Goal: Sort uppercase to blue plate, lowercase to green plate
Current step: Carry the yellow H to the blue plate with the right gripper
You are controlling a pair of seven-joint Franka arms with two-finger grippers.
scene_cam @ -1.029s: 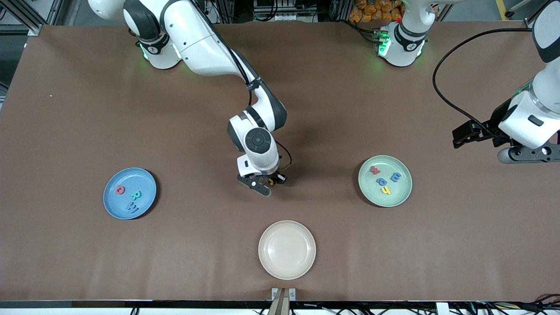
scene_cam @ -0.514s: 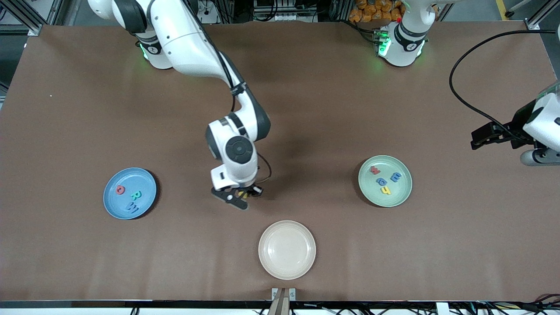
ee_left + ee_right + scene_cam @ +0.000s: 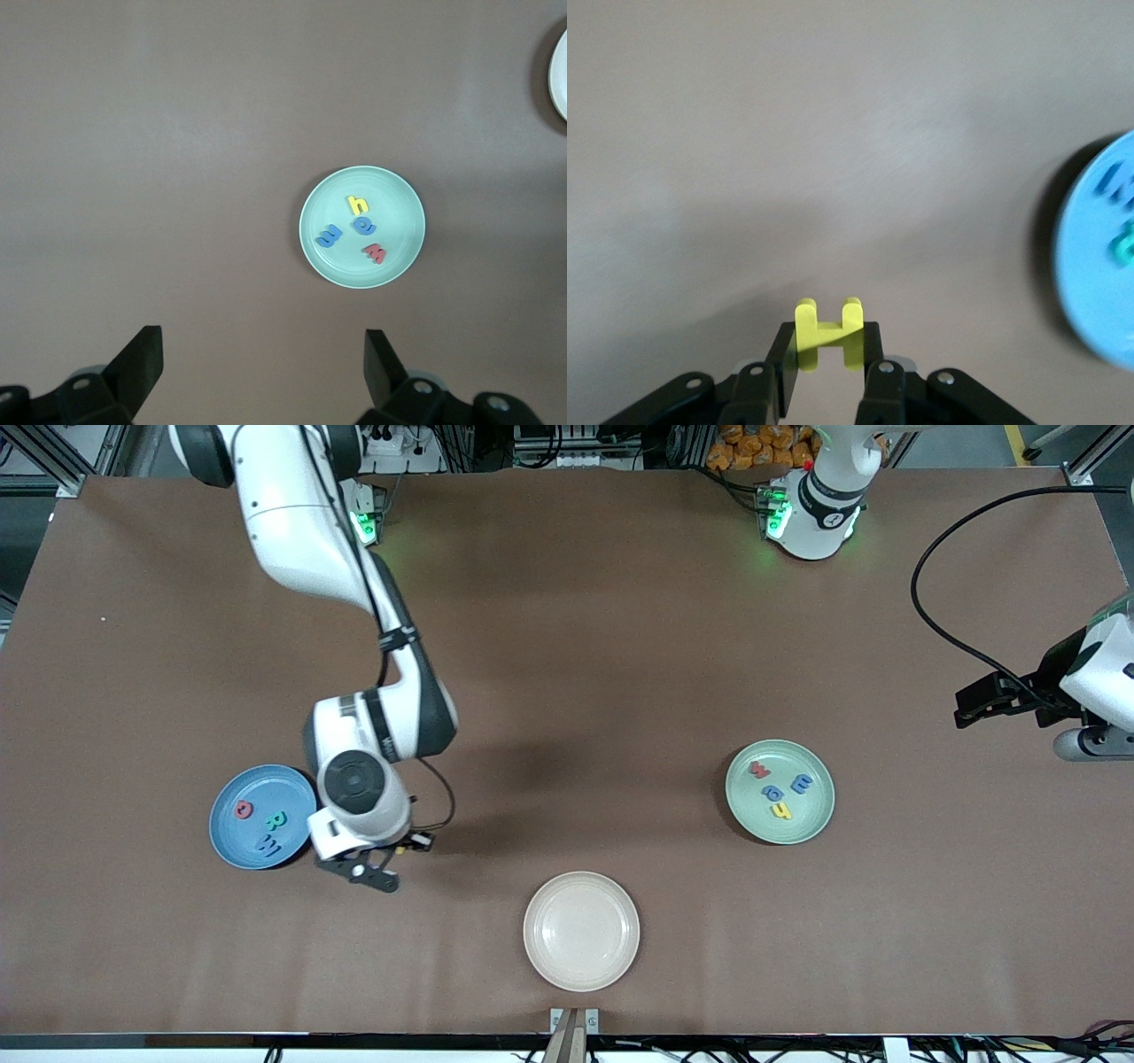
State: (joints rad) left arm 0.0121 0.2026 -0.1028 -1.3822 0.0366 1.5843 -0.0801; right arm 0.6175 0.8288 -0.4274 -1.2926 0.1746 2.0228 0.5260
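The right tool [image 3: 383, 865] hangs over bare surface [image 3: 620, 646] just beside the blue plate [image 3: 232, 834], its fingers clamped on the yellow H [image 3: 827, 329]. On that plate lie the red Q [image 3: 243, 810], teal R [image 3: 276, 821] and dark blue W [image 3: 268, 843]. The green plate [image 3: 802, 826], toward the left arm's end, carries the red k [image 3: 759, 769], two blue letters and a yellow one. A cream plate [image 3: 580, 930] sits empty nearest the front camera, between them. The left tool [image 3: 262, 372] waits high, fingers apart.
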